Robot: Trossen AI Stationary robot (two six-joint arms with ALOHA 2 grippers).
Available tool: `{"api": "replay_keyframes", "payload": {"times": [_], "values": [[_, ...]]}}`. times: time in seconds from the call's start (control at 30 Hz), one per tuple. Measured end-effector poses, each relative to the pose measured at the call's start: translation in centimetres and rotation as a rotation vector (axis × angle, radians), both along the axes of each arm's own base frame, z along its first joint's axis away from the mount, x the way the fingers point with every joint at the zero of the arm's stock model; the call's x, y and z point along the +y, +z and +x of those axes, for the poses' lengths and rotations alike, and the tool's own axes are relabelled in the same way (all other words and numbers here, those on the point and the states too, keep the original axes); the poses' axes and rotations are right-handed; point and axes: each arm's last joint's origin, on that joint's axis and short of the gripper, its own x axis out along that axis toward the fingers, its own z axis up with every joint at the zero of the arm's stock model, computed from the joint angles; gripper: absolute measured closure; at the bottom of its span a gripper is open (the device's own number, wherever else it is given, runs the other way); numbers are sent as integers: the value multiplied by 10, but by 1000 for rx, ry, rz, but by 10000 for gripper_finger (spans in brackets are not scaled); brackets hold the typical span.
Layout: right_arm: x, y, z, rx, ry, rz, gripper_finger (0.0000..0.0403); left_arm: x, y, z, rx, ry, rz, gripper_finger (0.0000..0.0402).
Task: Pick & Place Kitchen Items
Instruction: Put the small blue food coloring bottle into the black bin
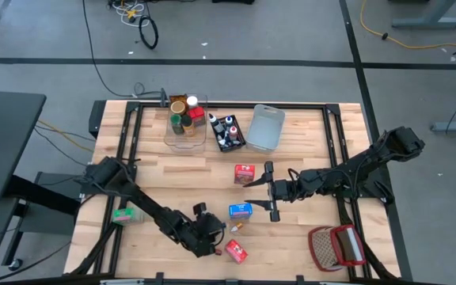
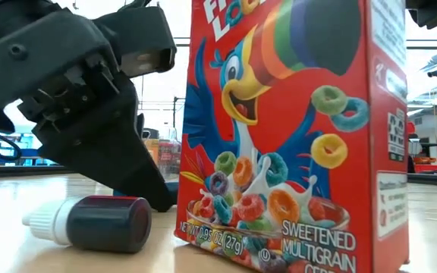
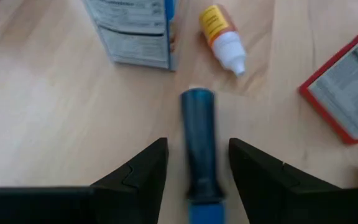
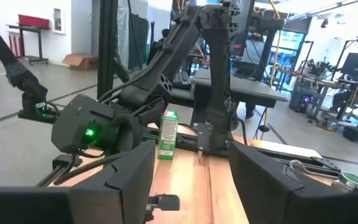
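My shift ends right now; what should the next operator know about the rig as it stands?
Left claw: open, straddling the blue tube lying on the table, not gripping it.
Right claw: open, empty, mid-table between red box and blue box.
Also loose: yellow tube, cereal box, green box.
Done: jars in clear bin, bottles in black bin.
Left: all loose items; grey bin looks empty.

left end effector (image 3: pixel 197 165) astride blue tube (image 3: pixel 199 134) | yellow tube (image 3: pixel 222 38) beside blue box (image 3: pixel 138 31)
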Motion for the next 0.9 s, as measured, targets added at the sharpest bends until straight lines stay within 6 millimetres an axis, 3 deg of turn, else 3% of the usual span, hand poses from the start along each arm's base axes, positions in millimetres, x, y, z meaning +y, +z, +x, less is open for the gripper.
{"api": "replay_keyframes", "payload": {"times": [0.13,0.47,0.7,0.9], "values": [[0,0,0,0,0,0,188,2,0,0,24,-53,69,232],[0,0,0,-1,-1,0,188,9,-2,2,39,-28,74,325],[0,0,0,-1,-2,0,188,34,0,14,54,8,110,317],[0,0,0,-1,-2,1,188,67,7,25,80,50,166,318]]}}
